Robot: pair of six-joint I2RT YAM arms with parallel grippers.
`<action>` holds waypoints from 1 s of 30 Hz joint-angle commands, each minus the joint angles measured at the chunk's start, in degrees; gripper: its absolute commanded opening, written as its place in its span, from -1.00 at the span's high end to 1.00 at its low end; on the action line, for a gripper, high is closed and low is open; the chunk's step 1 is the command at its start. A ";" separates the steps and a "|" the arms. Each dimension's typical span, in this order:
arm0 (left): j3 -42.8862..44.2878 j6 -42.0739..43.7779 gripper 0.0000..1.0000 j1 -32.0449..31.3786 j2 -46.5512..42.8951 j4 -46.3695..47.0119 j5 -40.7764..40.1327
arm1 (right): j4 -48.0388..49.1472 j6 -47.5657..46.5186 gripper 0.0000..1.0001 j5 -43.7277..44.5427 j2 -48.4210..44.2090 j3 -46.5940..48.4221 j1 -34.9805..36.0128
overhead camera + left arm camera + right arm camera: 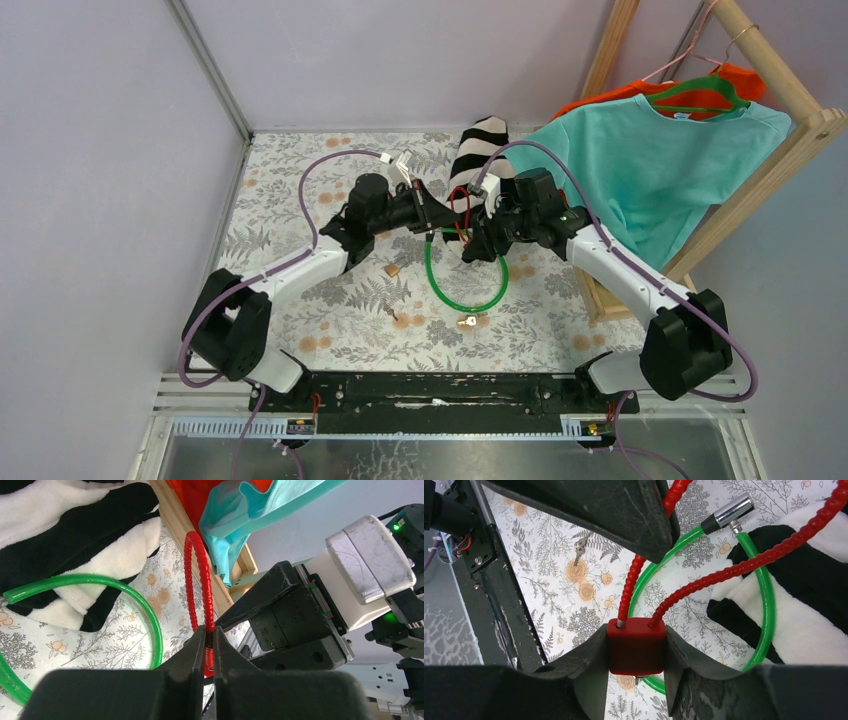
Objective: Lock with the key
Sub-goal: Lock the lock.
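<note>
The red lock body (635, 652) is clamped in the right gripper (635, 641) above the floral table (340, 320), while its ribbed red cable (199, 580) is pinched tight by the left gripper (210, 636). A small key (580, 547) lies on the table, apart from the 2 grippers. A green cable loop (432, 280) is spread beneath the lock, a striped plush (480, 145) is crowded just behind it, and a teal shirt (650, 170) is hung on a wooden rack (775, 60) to the right.
</note>
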 commanded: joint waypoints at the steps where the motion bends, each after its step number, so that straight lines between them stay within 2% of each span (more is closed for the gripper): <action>1: -1.43 -0.10 0.75 -3.14 -0.58 -1.90 6.50 | 11.79 -4.89 1.00 -6.63 -4.67 2.82 0.76; 10: -1.33 0.07 0.42 -2.00 -1.18 -1.30 7.25 | 11.69 -6.48 1.00 -6.00 -3.80 1.18 0.24; 18: -2.50 0.94 0.09 1.46 -3.52 -1.01 8.37 | 10.87 -7.67 1.00 -5.66 -2.90 0.46 -1.34; 20: -2.93 2.53 -0.07 2.56 -4.54 -1.44 9.74 | 10.43 -7.71 1.00 -5.11 -2.88 0.67 -2.39; 25: -4.06 11.40 -0.40 5.94 -7.89 -4.44 16.26 | 8.69 -8.60 1.00 -2.34 -2.98 1.66 -4.14; 28: -3.48 19.83 -0.54 7.91 -10.35 -11.54 20.57 | 7.28 -10.33 1.00 0.19 -3.11 2.16 -4.28; 30: -2.49 26.14 -0.63 9.17 -12.33 -19.74 22.64 | 6.16 -12.05 1.00 1.52 -3.50 2.52 -4.26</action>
